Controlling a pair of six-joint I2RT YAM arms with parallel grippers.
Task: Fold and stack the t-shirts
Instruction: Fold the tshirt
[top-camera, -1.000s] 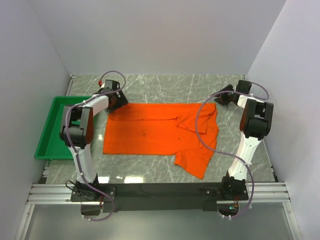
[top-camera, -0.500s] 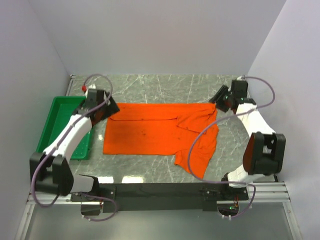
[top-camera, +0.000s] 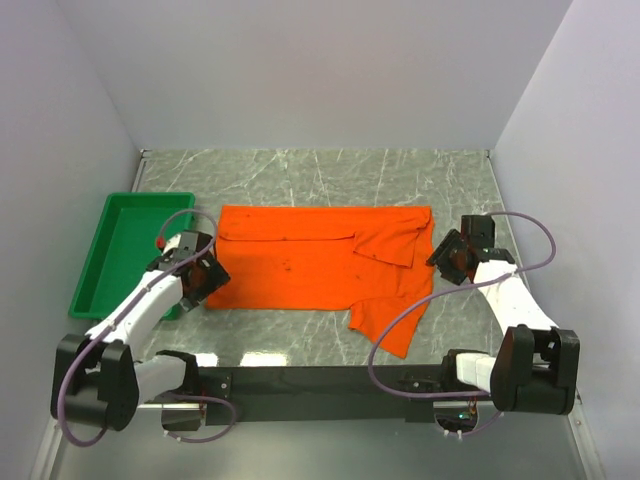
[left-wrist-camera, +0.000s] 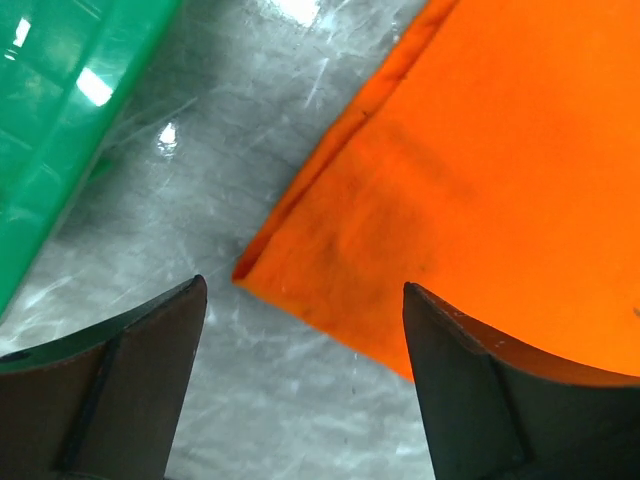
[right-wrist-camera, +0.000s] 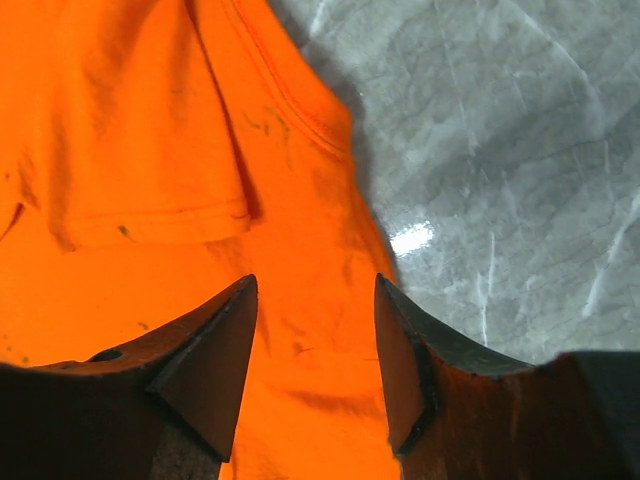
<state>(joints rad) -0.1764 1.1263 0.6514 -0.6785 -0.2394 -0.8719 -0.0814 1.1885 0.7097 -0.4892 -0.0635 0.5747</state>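
Shirt: A bright orange t-shirt (top-camera: 300, 265) lies spread on the grey marbled bench (top-camera: 330, 170). It forms a wide, flat rectangle, with a loose flap trailing toward the near edge on the right.
Feel: Probably light, soft and limp. It should sag and crease when lifted, and its thin layers may slide over each other on the glossy surface.
Where to hold: Best pinched at a corner or hem, through every layer. Two holds at once would keep the lifted edge straight.
Left claw: The left claw (left-wrist-camera: 305, 300) has its fingers wide apart and holds nothing. It is poised over the shirt's near left corner, which shows between them and looks doubled over.
Right claw: The right claw (right-wrist-camera: 315, 290) has its fingers apart with nothing gripped. It sits above the shirt's right edge, by a stitched seam. Whether the tips touch the cloth is hard to tell.
Tray: A green tray (top-camera: 120, 250) sits on the bench to the left of the shirt, not touching it.
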